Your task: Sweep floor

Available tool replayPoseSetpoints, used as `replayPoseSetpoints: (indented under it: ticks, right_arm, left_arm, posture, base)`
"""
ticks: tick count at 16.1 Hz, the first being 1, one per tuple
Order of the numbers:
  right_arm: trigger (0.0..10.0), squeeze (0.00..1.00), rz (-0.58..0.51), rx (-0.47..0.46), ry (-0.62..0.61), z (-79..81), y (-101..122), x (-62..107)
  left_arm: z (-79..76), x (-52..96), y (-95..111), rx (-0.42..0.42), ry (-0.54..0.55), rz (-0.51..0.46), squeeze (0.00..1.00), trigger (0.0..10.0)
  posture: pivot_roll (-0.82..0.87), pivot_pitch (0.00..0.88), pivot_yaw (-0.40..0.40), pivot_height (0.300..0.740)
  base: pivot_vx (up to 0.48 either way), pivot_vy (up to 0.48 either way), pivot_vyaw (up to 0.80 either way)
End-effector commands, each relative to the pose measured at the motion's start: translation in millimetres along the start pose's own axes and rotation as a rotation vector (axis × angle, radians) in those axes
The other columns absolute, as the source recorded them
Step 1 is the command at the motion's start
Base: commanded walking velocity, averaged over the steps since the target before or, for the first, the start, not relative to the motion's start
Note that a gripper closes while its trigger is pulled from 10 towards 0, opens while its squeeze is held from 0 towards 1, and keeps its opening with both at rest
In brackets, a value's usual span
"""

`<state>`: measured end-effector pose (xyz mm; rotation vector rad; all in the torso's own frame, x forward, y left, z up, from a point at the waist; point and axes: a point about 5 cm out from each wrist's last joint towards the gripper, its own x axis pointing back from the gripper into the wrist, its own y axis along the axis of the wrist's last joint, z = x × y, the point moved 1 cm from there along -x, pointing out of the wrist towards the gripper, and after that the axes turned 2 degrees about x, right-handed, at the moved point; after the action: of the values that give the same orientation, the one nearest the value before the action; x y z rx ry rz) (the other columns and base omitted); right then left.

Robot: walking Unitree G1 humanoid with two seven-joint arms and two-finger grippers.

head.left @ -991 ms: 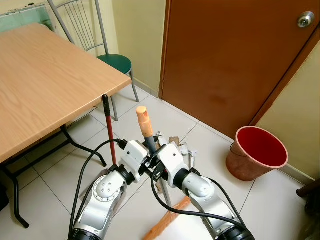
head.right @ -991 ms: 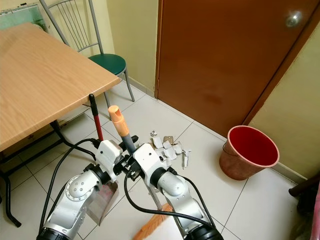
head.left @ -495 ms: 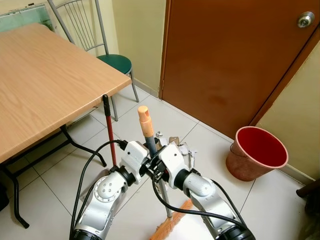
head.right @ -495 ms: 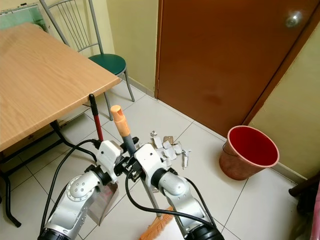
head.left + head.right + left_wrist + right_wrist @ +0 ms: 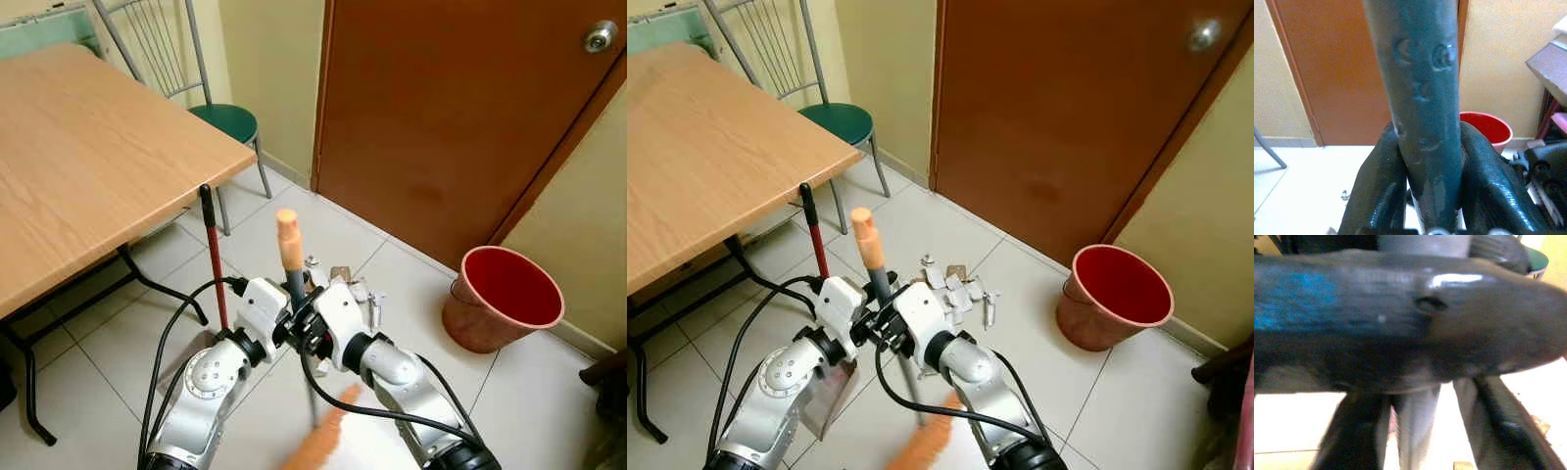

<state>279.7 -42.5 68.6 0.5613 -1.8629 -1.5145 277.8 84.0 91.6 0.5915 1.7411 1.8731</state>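
I hold a broom by its dark grey grip, below the orange handle tip (image 5: 288,233). My left gripper (image 5: 284,319) and right gripper (image 5: 313,321) are both shut on the broom handle (image 5: 1420,98), side by side. Both left fingers press against the grip. The orange bristles (image 5: 319,446) are blurred, low on the tiles in front of me. A pile of white and grey scraps (image 5: 960,290) lies on the floor just beyond my grippers. A dustpan (image 5: 828,394) with a long red handle (image 5: 213,257) stands upright at my left.
A wooden table (image 5: 88,166) with black legs is on the left, with a green-seated metal chair (image 5: 223,122) behind it. A red bucket (image 5: 505,299) stands at the right by the brown door (image 5: 441,108). Light floor tiles lie open between the scraps and the bucket.
The orange handle tip has tilted slightly to the right. The bristles have shifted a little and are now blurred with motion. Both grippers keep their hold.
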Motion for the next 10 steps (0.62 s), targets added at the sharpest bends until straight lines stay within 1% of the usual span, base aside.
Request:
replayPoseSetpoints:
  ticks: [1, 3, 4, 5, 6, 8, 9, 10]
  right_arm:
    - [10.0, 1.00, 0.086, -0.025, -0.093, -21.4, -21.3, 15.7]
    - [10.0, 1.00, 0.115, -0.004, -0.119, -25.0, -24.4, 16.8]
    - [10.0, 0.49, 0.118, -0.005, -0.138, -29.1, -24.3, 17.5]
    - [10.0, 0.14, 0.113, -0.008, -0.150, -31.4, -23.6, 17.8]
    - [10.0, 0.00, 0.110, -0.010, -0.154, -32.9, -23.1, 18.0]
    - [10.0, 0.00, 0.103, -0.012, -0.161, -36.3, -22.1, 19.0]
    - [10.0, 0.00, 0.092, -0.029, -0.168, -37.6, -21.2, 19.4]
    - [10.0, 1.00, 0.086, -0.026, -0.188, -40.8, -19.6, 19.4]
  left_arm:
    - [25.0, 13.0, -1.6, -0.019, 0.121, 0.014, 0.00, 0.0]
    - [24.4, 13.1, -1.8, -0.016, 0.119, 0.016, 0.00, 0.0]
    - [24.1, 13.0, -2.1, -0.014, 0.119, 0.017, 0.00, 0.0]
    - [24.0, 13.0, -2.0, -0.012, 0.119, 0.017, 0.00, 0.0]
    - [23.9, 12.9, -2.0, -0.011, 0.119, 0.017, 0.00, 0.0]
    - [23.7, 12.6, -1.8, -0.009, 0.118, 0.017, 0.00, 0.0]
    - [23.7, 12.6, -1.9, -0.009, 0.117, 0.017, 0.00, 0.0]
    - [22.7, 12.5, -2.0, -0.007, 0.111, 0.017, 0.00, 0.0]
  posture:
    - [0.05, 0.118, -0.044, 0.740]
    - [0.05, 0.118, -0.044, 0.740]
    - [0.05, 0.118, -0.044, 0.740]
    - [0.05, 0.118, -0.044, 0.740]
    - [0.05, 0.120, -0.046, 0.740]
    - [0.05, 0.119, -0.046, 0.740]
    - [0.05, 0.119, -0.046, 0.740]
    - [0.05, 0.119, -0.045, 0.740]
  base:
    - [0.000, 0.000, 0.00]
    - [0.000, 0.000, 0.00]
    - [0.000, 0.000, 0.00]
    - [0.000, 0.000, 0.00]
    - [0.000, 0.000, 0.00]
    - [0.000, 0.000, 0.00]
    - [0.000, 0.000, 0.00]
    - [0.000, 0.000, 0.00]
